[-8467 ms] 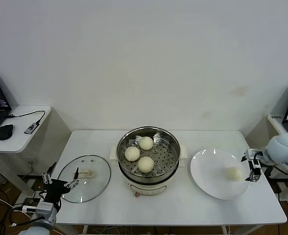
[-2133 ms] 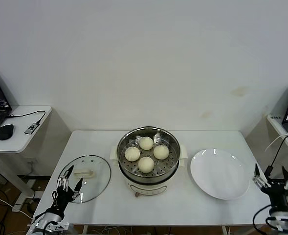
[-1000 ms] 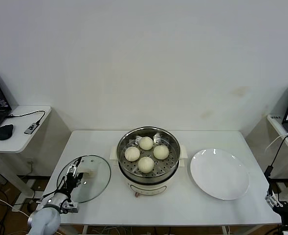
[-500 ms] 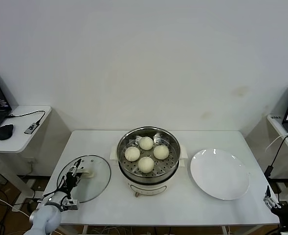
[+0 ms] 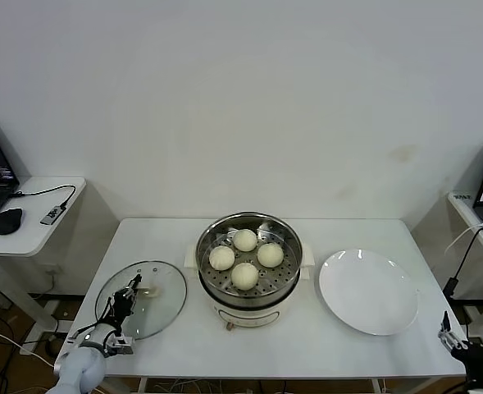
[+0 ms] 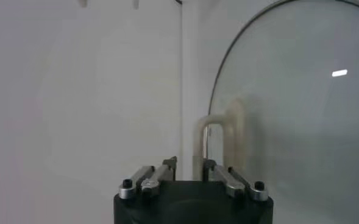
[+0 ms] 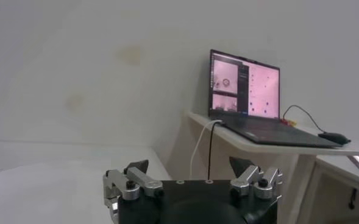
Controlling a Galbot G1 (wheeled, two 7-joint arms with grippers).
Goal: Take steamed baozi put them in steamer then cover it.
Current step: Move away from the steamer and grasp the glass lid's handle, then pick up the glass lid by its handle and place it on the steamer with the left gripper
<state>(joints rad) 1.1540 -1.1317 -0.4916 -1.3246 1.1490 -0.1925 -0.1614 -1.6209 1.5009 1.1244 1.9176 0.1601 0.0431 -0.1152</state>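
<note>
Several cream-white baozi (image 5: 244, 275) lie on the perforated tray of the steel steamer (image 5: 262, 300) at the table's middle. To its left the glass cover (image 5: 157, 305) lies flat on the table. My left gripper (image 5: 131, 289) is over the cover's centre, closing on its cream-white handle. In the left wrist view the handle (image 6: 228, 131) rises as an arch from the glass cover (image 6: 301, 122), one leg between the left gripper's (image 6: 189, 163) tips. My right gripper (image 5: 469, 343) hangs open and empty beyond the table's front right corner, also seen as the right gripper (image 7: 189, 164) in its wrist view.
An empty white plate (image 5: 368, 291) sits right of the steamer. A side table (image 5: 36, 226) with a laptop, a mouse (image 5: 8, 221) and a cable stands at the far left. Another laptop (image 7: 243, 91) rests on a side table at the right.
My left gripper is closing on the cover's handle, having stood open around it a second ago. The right gripper stays at the front right corner, still open.
</note>
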